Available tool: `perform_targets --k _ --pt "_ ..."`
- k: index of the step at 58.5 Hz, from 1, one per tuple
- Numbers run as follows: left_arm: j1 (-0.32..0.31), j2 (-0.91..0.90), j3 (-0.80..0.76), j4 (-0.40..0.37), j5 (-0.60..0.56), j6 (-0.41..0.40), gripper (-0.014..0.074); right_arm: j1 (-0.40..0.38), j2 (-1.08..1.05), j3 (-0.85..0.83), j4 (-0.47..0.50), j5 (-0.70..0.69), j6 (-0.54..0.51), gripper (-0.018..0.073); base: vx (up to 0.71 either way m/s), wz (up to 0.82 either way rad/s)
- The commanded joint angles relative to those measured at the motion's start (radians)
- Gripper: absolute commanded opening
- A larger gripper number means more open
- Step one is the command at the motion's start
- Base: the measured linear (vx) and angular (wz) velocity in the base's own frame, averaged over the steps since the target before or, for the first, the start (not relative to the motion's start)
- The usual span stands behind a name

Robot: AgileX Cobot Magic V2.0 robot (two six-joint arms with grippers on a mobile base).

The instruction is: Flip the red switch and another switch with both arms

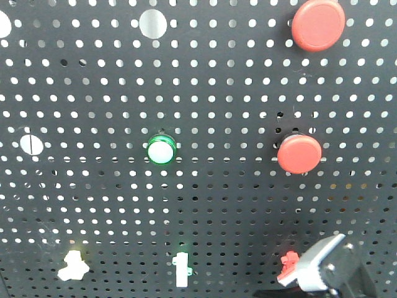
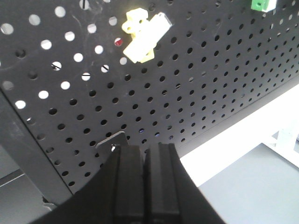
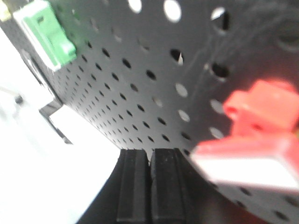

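- Currently, in the front view, the red switch (image 1: 287, 264) sits at 5 o'clock on the pegboard (image 1: 248, 186), and the yellow switch (image 1: 73, 266) at 7 o'clock. A green toggle with a white face (image 1: 181, 270) stands between them.
- Right gripper (image 1: 325, 270): just beside the red switch, at its 3 o'clock. You cannot tell from this view whether it is touching.
- Right wrist view: right gripper (image 3: 149, 156) has its fingers (image 3: 168, 186) pressed flat together with nothing between them. The red switch (image 3: 261, 112) is blurred and close, at 2 o'clock from the tips.
- Left wrist view: left gripper (image 2: 142, 149) is likewise closed flat and holds nothing. The yellow switch (image 2: 140, 35) lies at 12 o'clock from the tips, well apart.
- The left gripper does not show in the front view.
- Progress, as a judgement: the right arm is at its target and the left arm is lined up but short of its own. You cannot read either lever's position, so log neither toggle as done.
- Left to do: bring the left tips up to the yellow lever, then push both levers over.
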Motion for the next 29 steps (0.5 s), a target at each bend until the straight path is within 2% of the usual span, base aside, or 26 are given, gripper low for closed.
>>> perform_targets --k 1,9,14,29 --pt "-0.005 0.001 -0.031 0.0 -0.086 -0.014 0.0003 -0.004 -0.074 -0.007 -0.058 -0.001 0.078 -0.0006 0.0 0.0" --pt "-0.005 0.001 -0.031 0.0 -0.086 -0.016 0.0003 -0.004 -0.206 0.087 -0.153 -0.029 0.157 -0.0006 0.0 0.0" --pt "-0.005 0.001 -0.031 -0.001 -0.086 -0.02 0.0003 -0.005 -0.314 0.17 -0.199 -0.093 0.196 -0.0006 0.0 0.0" --pt "-0.005 0.001 -0.031 -0.001 -0.086 -0.042 0.0003 -0.005 -0.677 0.342 -0.232 -0.341 0.207 -0.0006 0.0 0.0"
